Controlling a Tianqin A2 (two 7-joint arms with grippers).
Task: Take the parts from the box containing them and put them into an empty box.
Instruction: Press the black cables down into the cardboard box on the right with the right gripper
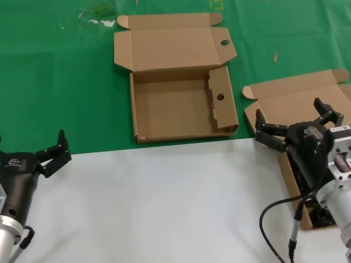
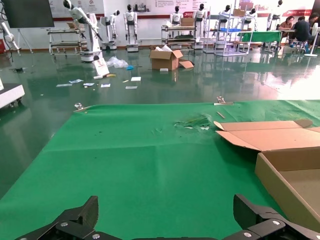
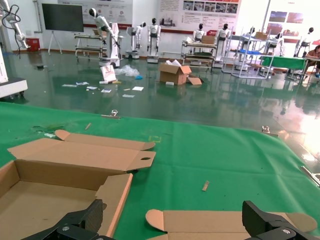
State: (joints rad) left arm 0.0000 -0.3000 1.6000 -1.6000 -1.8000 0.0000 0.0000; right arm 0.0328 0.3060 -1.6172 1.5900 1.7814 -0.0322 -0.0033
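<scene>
My left end effector [image 1: 54, 152] hangs wide open over the white tabletop [image 1: 164, 203]. My right end effector [image 1: 299, 125], also spread wide, hovers over the box containing them [image 1: 269, 107], hiding most of the black parts [image 1: 323, 216]. Beyond lies the empty box [image 1: 170, 109]. No writing is legible.

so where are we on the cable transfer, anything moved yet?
Nothing moved: the empty box with the holed partition holds no cables. In hand: nothing. The right gripper hovers open over the plain-lidded box, where dark cables show beside the arm. The left gripper sits open at the near left. All picks and placements remain.
</scene>
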